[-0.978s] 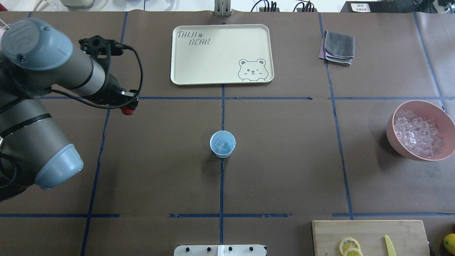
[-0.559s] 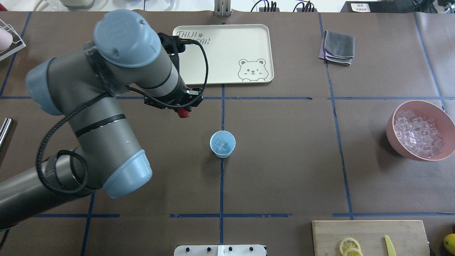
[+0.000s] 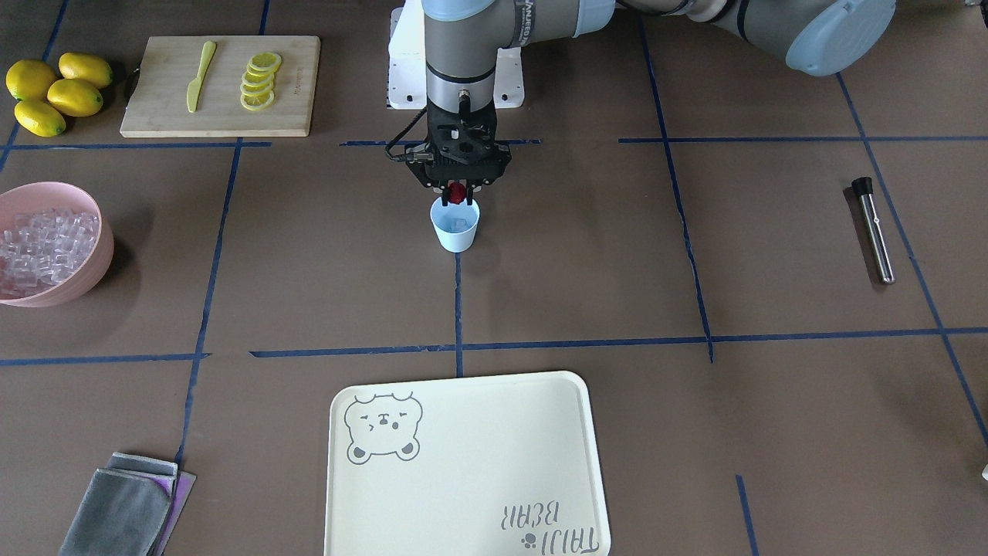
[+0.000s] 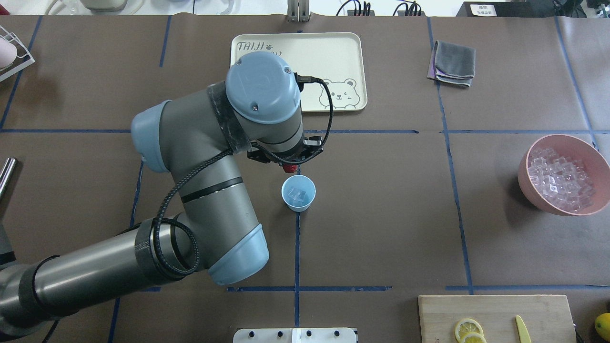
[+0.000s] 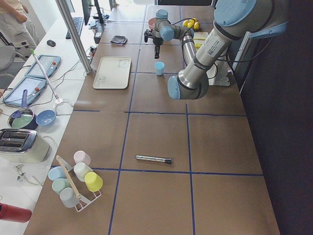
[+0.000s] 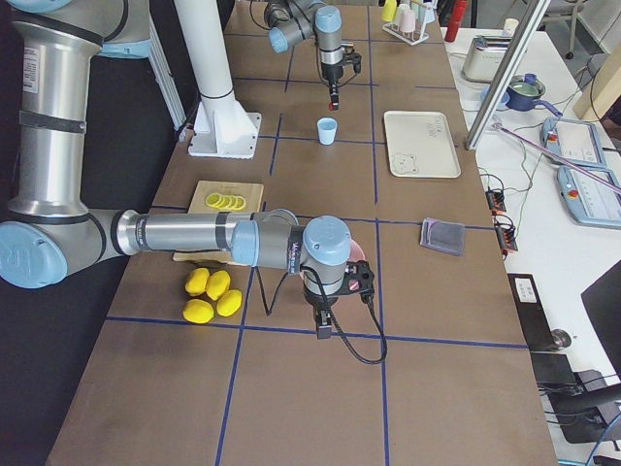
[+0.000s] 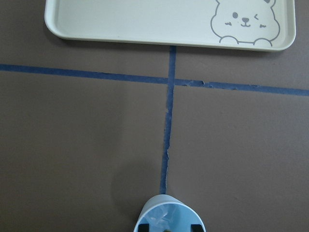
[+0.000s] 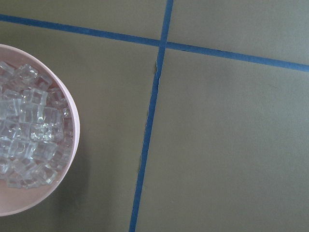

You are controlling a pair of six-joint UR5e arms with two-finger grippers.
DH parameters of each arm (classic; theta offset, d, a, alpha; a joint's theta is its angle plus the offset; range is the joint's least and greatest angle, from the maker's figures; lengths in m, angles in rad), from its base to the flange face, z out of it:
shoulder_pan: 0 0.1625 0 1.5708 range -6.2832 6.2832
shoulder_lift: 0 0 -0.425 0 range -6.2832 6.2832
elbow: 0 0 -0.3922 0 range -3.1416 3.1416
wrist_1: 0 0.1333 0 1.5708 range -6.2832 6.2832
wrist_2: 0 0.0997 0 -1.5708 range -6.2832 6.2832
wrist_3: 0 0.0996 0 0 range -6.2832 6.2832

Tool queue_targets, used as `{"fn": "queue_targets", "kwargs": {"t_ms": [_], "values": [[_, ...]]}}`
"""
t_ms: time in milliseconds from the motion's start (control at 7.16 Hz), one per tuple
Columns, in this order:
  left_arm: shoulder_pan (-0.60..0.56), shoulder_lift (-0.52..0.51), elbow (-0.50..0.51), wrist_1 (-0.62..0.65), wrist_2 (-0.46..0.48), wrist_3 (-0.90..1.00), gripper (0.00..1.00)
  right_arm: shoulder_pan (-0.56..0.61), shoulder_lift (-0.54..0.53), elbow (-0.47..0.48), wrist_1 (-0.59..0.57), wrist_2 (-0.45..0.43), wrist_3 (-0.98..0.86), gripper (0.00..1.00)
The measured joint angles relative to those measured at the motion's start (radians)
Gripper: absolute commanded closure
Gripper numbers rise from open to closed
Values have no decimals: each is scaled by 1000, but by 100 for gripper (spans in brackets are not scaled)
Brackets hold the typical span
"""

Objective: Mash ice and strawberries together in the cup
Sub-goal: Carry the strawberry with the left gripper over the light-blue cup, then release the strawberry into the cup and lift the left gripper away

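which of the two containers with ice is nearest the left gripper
The small light blue cup at mid-table: the left gripper, shut on the strawberry, hangs just above it. The pink bowl, heaped with ice, stands far off on the robot's right.

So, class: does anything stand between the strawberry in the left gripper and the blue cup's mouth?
Nothing visible does. The left gripper holds the strawberry just above the cup, whose mouth is open, with only ice inside.
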Motion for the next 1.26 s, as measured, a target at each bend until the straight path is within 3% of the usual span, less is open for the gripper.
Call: {"fn": "queue_targets", "kwargs": {"t_ms": [419, 838, 978, 1257], "values": [[26, 6, 4, 0, 8, 5, 1, 0, 0, -1, 1, 0, 0, 1], [20, 63, -49, 6, 5, 88, 1, -1, 3, 1, 1, 0, 0, 1], [-35, 135, -106, 12, -21, 213, 1, -1, 3, 1, 1, 0, 0, 1], [-252, 309, -178, 9, -201, 551, 1, -1, 4, -1, 1, 0, 0, 1]]}}
